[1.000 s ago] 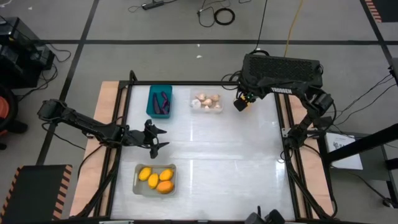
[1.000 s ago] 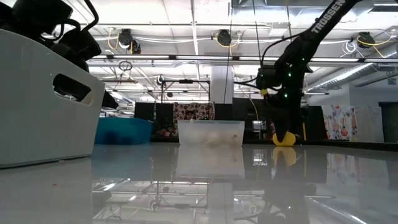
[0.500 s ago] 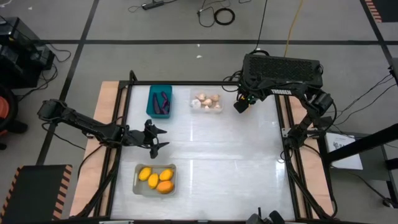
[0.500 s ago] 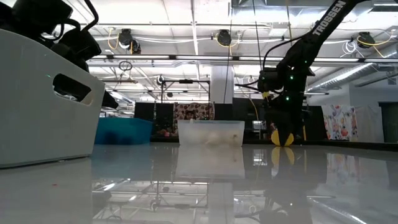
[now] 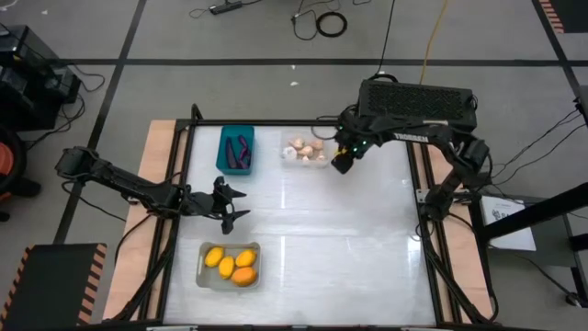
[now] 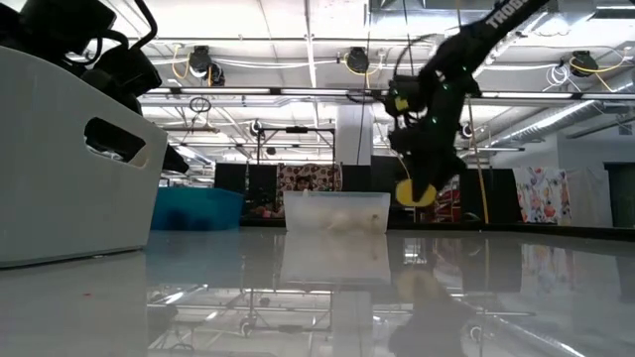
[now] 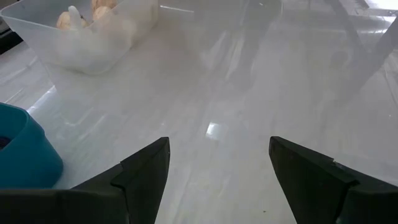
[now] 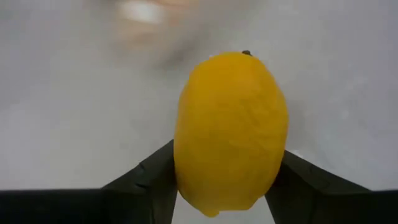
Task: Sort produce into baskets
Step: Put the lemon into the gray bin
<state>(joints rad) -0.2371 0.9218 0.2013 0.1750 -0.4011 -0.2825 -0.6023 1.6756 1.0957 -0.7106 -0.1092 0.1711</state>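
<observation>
The right gripper (image 5: pixel 342 164) clamps a yellow lemon (image 8: pixel 231 130) between its fingers, lifted clear of the white table (image 5: pixel 349 239) just right of the clear basket (image 5: pixel 305 152) of garlic bulbs (image 5: pixel 303 148) in the upper middle of the high view. The teal basket (image 5: pixel 235 149) with eggplants (image 5: pixel 241 152) sits to its left. At centre left the left gripper (image 5: pixel 230 204) hangs with fingers spread and empty, above the grey basket (image 5: pixel 229 264) of four lemons (image 5: pixel 231 263).

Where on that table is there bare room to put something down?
The whole middle and right side of the table are bare, from the grey bin across to the right rail. The far edge is crowded: teal bin, clear bin, and the right pincer holding a lemon. The left pincer hangs open between the bins.
</observation>
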